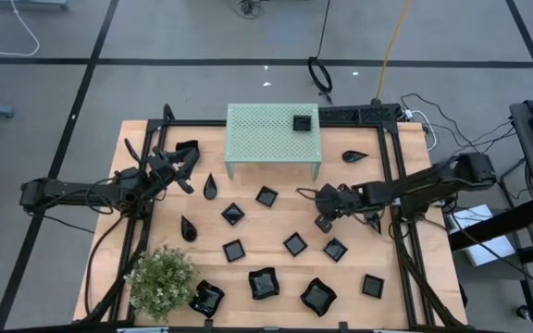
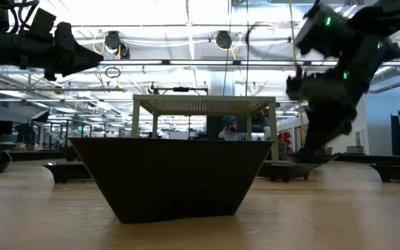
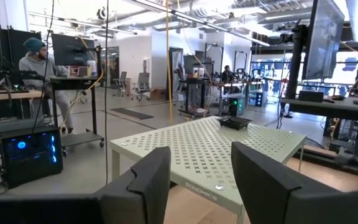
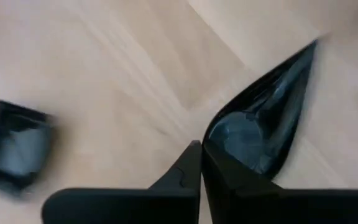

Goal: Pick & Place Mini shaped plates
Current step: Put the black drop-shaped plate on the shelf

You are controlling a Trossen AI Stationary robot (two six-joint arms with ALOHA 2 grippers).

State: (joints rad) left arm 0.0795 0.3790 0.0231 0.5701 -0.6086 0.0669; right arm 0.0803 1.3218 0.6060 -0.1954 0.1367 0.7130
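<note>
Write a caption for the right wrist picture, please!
Right pincer shut on the rim of a teardrop plate; a square plate sits nearby.

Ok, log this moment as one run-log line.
right gripper: shut, tips at teardrop plate rim | left gripper: open, empty, facing green stand | one square plate on stand
</note>
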